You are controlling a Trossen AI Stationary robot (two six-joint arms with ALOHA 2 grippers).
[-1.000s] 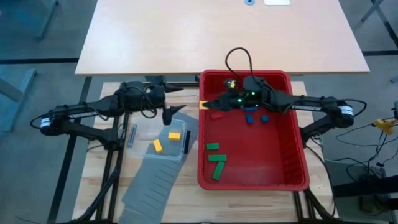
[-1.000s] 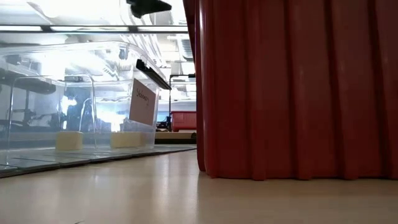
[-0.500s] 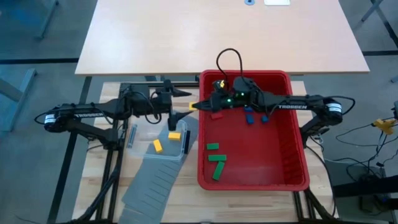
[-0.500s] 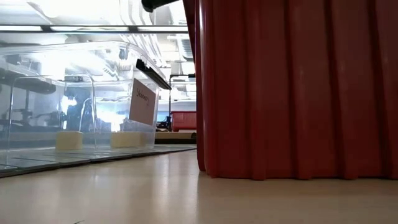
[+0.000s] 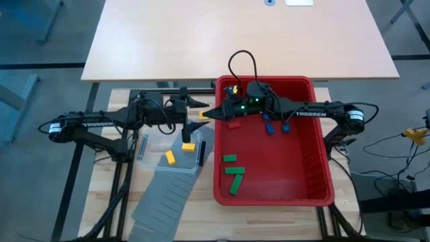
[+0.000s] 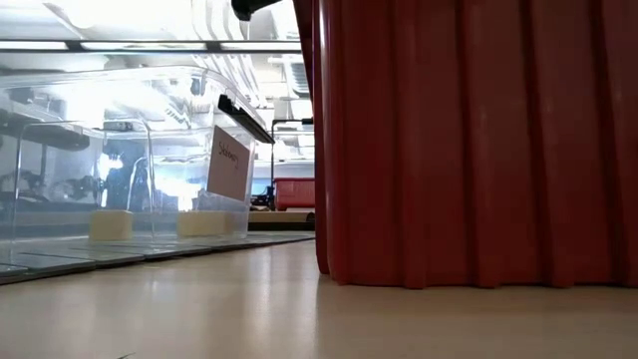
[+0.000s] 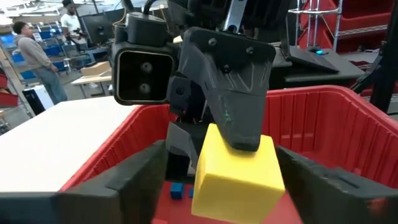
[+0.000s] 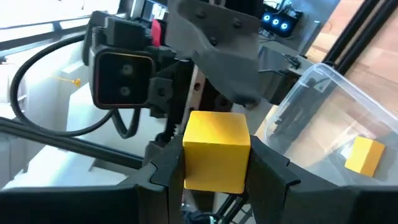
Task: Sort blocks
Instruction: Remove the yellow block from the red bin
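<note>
The right gripper (image 5: 209,115) reaches over the nine o'clock wall of the red bin (image 5: 316,195) near its twelve o'clock end, its fingers clamped on a yellow cube (image 8: 216,157), which hangs in the air between the bin and the clear tub (image 5: 156,142). The left gripper (image 5: 196,102) meets it there from the nine o'clock side; its two fingers (image 7: 134,180) stand apart on either side of the cube, not pressed to it, as the left wrist view shows. In that view the right arm's finger covers the cube's upper face. Two more yellow blocks (image 5: 189,146) lie inside the tub, one toward three o'clock and one nearer six o'clock (image 5: 170,157). In the bin, a red block (image 5: 234,124) and several blue blocks (image 5: 269,128) lie under the right arm near twelve o'clock, and three green blocks (image 5: 234,176) sit together toward the seven o'clock corner. A grey slotted panel (image 5: 164,202) extends from under the tub toward six o'clock. People (image 7: 37,53) stand in the room behind.
</note>
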